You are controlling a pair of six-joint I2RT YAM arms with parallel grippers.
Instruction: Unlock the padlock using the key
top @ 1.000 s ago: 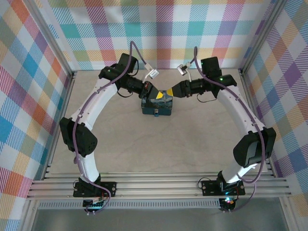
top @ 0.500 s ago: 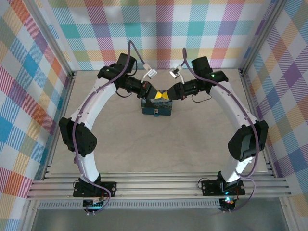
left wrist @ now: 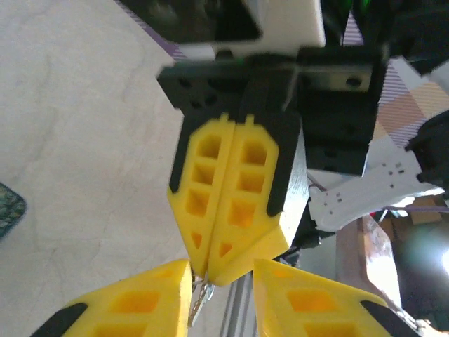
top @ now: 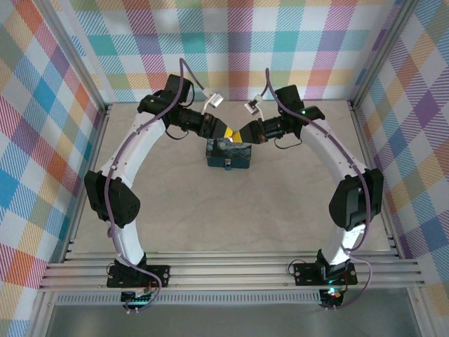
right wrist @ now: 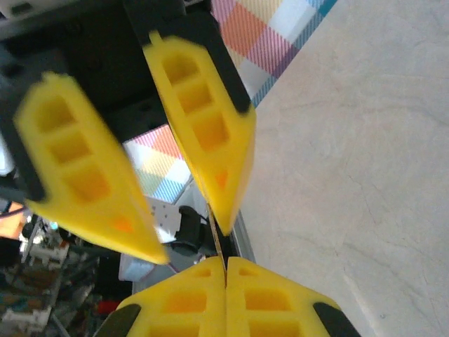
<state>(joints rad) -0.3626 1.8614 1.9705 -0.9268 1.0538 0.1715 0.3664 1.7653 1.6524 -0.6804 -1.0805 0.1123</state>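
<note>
Key (left wrist: 200, 300) in right claw (left wrist: 208, 269), plaid walls (top: 280, 42) behind

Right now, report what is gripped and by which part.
The right gripper is shut on the key, pinching one end at its tips; which end cannot be told. The left gripper has its jaws apart beside the key, clamping nothing.

Left gripper (left wrist: 222, 281) parted, right gripper (right wrist: 226, 265) clamped, tip-to-tip.
</note>
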